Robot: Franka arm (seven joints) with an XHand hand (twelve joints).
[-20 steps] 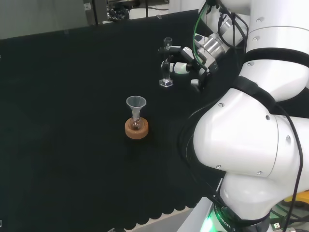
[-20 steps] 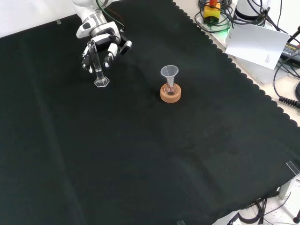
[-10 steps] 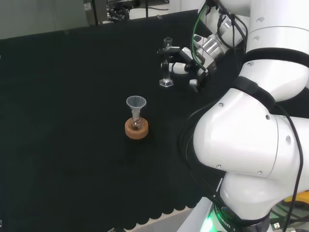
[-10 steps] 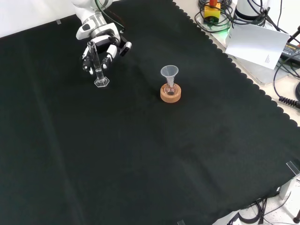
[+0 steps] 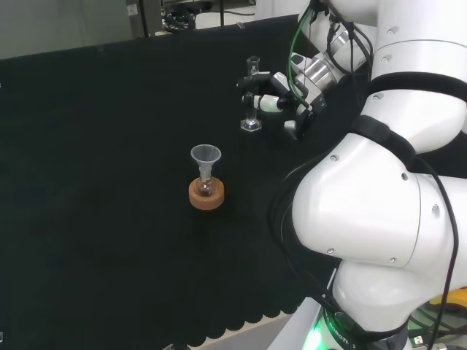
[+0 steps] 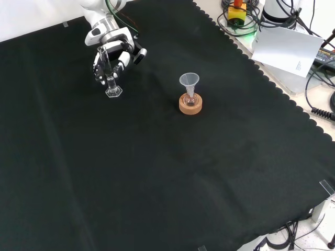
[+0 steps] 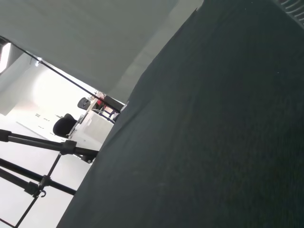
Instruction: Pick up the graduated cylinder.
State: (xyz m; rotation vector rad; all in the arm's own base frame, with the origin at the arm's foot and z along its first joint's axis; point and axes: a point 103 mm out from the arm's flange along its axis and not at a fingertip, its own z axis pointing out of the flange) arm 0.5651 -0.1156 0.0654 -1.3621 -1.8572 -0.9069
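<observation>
bench: black cloth (image 6: 157,172) | edge: cables (image 6: 319,57), white paper (image 6: 285,47)

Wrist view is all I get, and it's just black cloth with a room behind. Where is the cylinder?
Observer: In the head view the cylinder stands upright, and the hand has its fingers curled round the tube.
Operator: Is it off the cloth?
Observer: Not that I can see. In the front view its base looks to rest on the cloth.
Operator: Anything else nearby?
Observer: A funnel sits in a small flask on a cork ring. It is apart from the hand, to the cylinder's right in the front view.
</observation>
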